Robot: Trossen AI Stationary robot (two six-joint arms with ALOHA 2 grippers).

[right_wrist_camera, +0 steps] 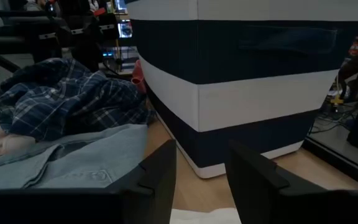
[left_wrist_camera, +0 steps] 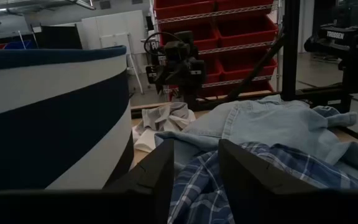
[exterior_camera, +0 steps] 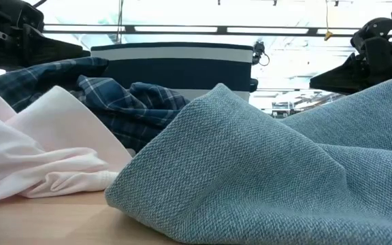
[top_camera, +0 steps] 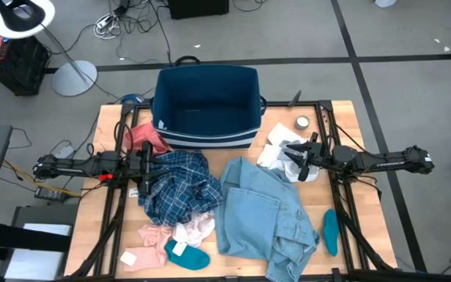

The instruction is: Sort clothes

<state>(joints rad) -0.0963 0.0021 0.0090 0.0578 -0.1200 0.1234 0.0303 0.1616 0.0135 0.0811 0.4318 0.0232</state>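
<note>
In the middle of the high view, the clothes are spread on the table (top_camera: 343, 117). The blue plaid shirt (top_camera: 177, 188) is seen left of centre, with the light blue denim shirt (top_camera: 265, 215) beside it. The left gripper (top_camera: 146, 168) is held open over the plaid shirt, with nothing in it. The right gripper (top_camera: 300, 158) is held open over a white piece (top_camera: 276, 149), also empty. The dark blue bin (top_camera: 206, 102) is seen at the top centre.
</note>
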